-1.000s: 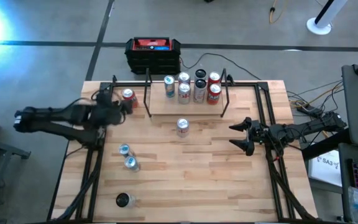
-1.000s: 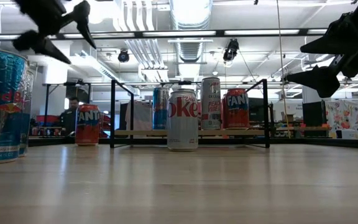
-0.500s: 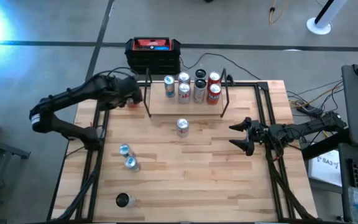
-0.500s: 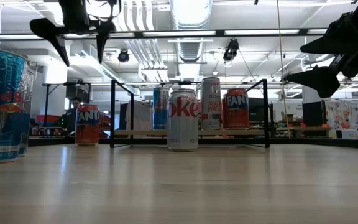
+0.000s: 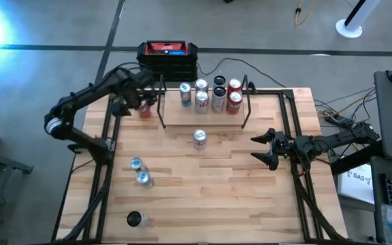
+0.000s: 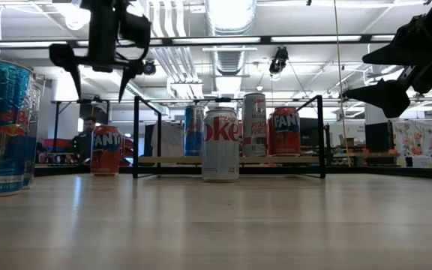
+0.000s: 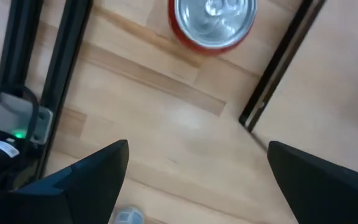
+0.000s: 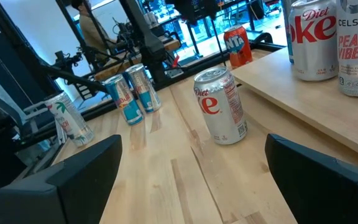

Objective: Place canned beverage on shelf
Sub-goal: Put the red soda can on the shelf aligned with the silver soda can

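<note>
The shelf, a light wood board between thin black posts, stands at the table's far middle with several cans on it. A red Fanta can stands upright on the table just left of the shelf; its silver top shows in the left wrist view. My left gripper hangs open high above the table beside this can, pointing down, with nothing between its fingers. A Diet Coke can stands in front of the shelf. At the right side my right gripper waits open and level, facing this can.
Two Red Bull cans stand at the near left, and a white can with a dark top stands by the near edge. A black box with a red top sits behind the table. Black frame rails run along the table's left and right edges.
My left gripper has swung toward the table's far edge and right, to a spot above the red Fanta can by the shelf's left end. It has tipped from slanting to pointing straight down and has stayed open. No can has moved.
</note>
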Motion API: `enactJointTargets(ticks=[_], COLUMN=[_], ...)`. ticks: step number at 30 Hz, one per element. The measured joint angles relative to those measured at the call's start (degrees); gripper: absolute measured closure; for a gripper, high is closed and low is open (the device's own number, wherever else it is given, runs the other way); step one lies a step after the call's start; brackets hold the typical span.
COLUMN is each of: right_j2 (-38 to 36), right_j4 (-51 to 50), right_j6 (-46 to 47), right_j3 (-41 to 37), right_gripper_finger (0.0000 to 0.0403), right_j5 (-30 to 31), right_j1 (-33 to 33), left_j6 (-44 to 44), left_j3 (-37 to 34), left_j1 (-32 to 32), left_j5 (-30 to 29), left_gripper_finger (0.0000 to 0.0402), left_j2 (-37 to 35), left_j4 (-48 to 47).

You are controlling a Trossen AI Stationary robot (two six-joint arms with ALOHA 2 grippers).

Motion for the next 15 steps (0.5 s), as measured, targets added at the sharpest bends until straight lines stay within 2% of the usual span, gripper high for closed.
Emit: enactJointTargets(ticks=[4, 15], right_j2=[0.0, 0.0], right_j4=[0.0, 0.0], right_j6=[0.0, 0.0], right_j3=[0.0, 0.0], right_gripper_finger=[0.0023, 0.0023], right_j5=[0.0, 0.0], right_j1=[0.0, 0.0], left_j6=[0.7, 2.3], left_j3=[2.4, 6.1], left_j1=[3.5, 8.9], left_j5=[1.9, 2.1], left_gripper_finger=[0.0033, 0.0033], left_j2=[4.0, 13.3], left_j4=[-0.2, 0.6])
